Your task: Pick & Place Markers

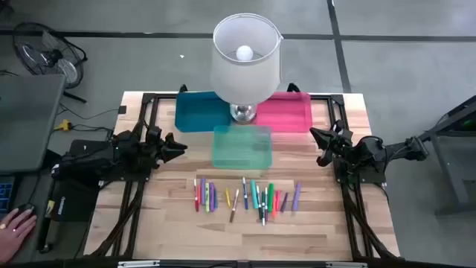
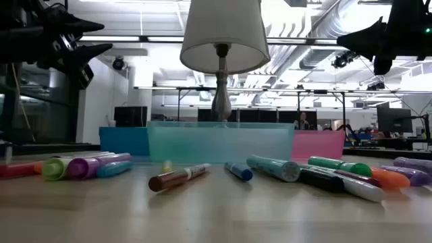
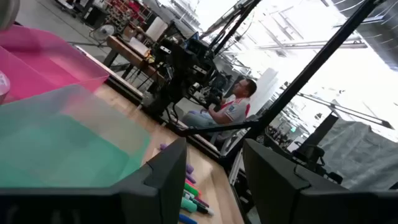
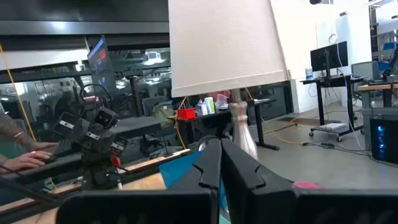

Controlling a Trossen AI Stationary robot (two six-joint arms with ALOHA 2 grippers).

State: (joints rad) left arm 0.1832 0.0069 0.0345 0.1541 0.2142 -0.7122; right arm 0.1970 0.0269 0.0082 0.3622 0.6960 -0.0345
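Observation:
Several markers (image 1: 245, 195) in mixed colours lie side by side on the wooden table's near middle; the low view shows them flat on the wood (image 2: 270, 169). My left gripper (image 1: 181, 146) hovers open above the table's left side, well above the markers (image 3: 193, 193), its fingers pointing toward the green bin (image 1: 242, 146). My right gripper (image 1: 312, 134) hovers shut above the right side, pointing toward the lamp (image 4: 224, 50). Neither one touches anything. In the low view both hang high, left gripper (image 2: 104, 38) and right gripper (image 2: 343, 42).
A blue bin (image 1: 199, 110) and a pink bin (image 1: 286, 112) stand at the back, the green bin in front of them. A white-shaded lamp (image 1: 245, 59) stands between the bins. A person's hand (image 1: 15, 222) rests off the table's left; another person (image 3: 227, 109) sits beyond.

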